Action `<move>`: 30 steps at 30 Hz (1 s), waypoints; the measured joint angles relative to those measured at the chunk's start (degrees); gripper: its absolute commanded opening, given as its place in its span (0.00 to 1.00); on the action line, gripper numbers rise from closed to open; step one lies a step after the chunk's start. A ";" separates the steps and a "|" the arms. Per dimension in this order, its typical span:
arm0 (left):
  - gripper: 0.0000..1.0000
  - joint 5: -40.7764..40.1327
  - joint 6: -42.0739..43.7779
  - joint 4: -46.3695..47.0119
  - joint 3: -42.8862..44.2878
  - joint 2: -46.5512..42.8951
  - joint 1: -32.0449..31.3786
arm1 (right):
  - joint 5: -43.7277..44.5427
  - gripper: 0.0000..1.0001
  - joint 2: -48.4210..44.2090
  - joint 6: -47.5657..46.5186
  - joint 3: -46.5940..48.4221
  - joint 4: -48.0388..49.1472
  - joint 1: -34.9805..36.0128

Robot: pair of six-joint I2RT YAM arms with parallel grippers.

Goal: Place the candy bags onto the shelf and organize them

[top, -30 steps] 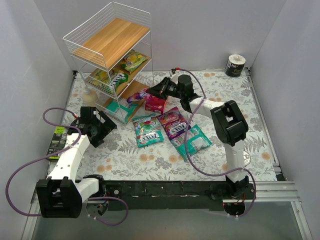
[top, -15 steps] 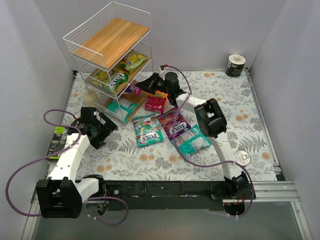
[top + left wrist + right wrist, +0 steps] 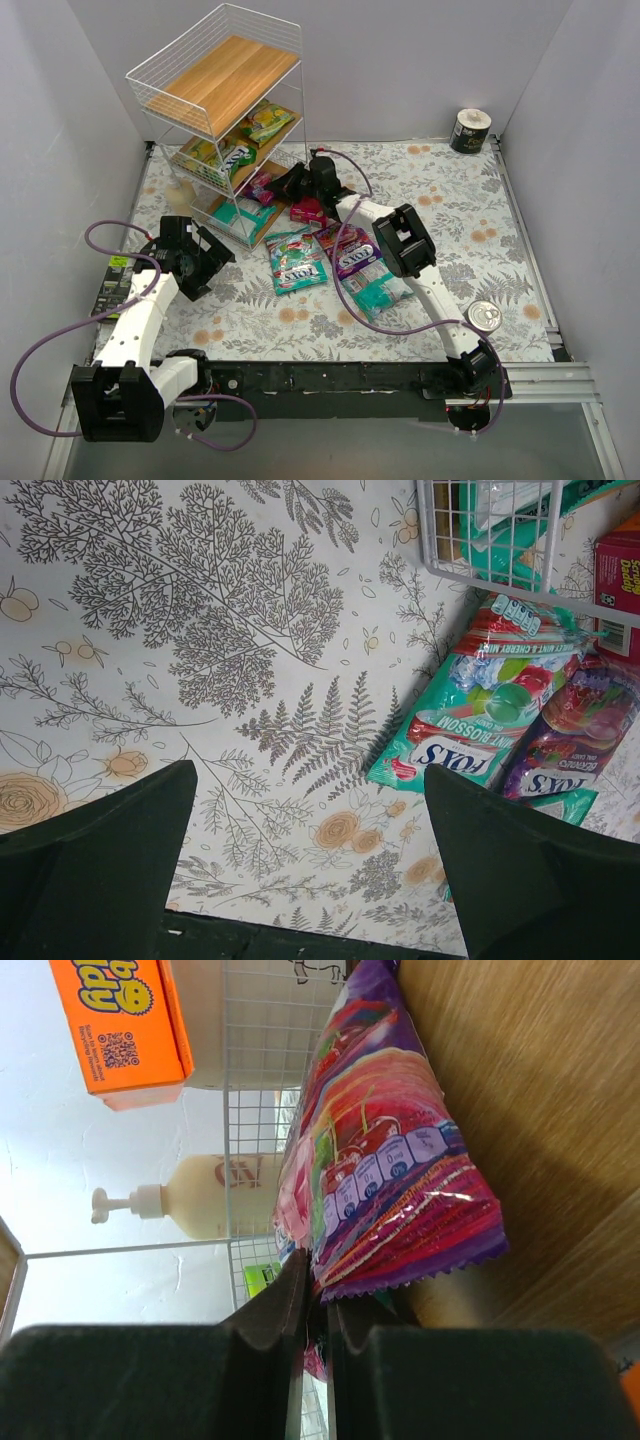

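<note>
Over the lowest shelf tier [image 3: 540, 1110], right gripper [image 3: 316, 1305] pinched the purple candy bag [image 3: 390, 1185], which stretched lengthwise ahead; left gripper [image 3: 308, 775] gaped.

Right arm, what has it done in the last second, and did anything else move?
The right gripper, staying shut on the purple bag, swung left and carried it to the shelf's bottom tier. The left gripper stayed where it was; the three bags on the table did not move.
</note>
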 measured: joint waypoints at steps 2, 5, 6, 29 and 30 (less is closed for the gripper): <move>0.98 0.00 0.00 -0.17 0.00 -0.11 0.00 | 0.44 0.07 0.09 -0.02 0.68 -1.27 0.07; 0.98 0.00 0.02 -0.39 0.00 -0.17 0.00 | 0.83 0.07 0.39 -0.02 1.73 -3.04 0.13; 0.98 0.00 0.00 -0.39 0.00 -0.20 0.00 | 0.81 0.07 0.42 -0.11 1.81 -3.56 0.13; 0.98 0.37 0.07 0.50 -0.57 0.17 0.00 | -6.78 0.03 -0.57 -6.73 2.56 -12.33 -0.31; 0.98 0.42 0.07 0.55 -0.57 0.17 0.00 | -7.15 0.03 -0.55 -6.95 2.56 -12.41 -0.31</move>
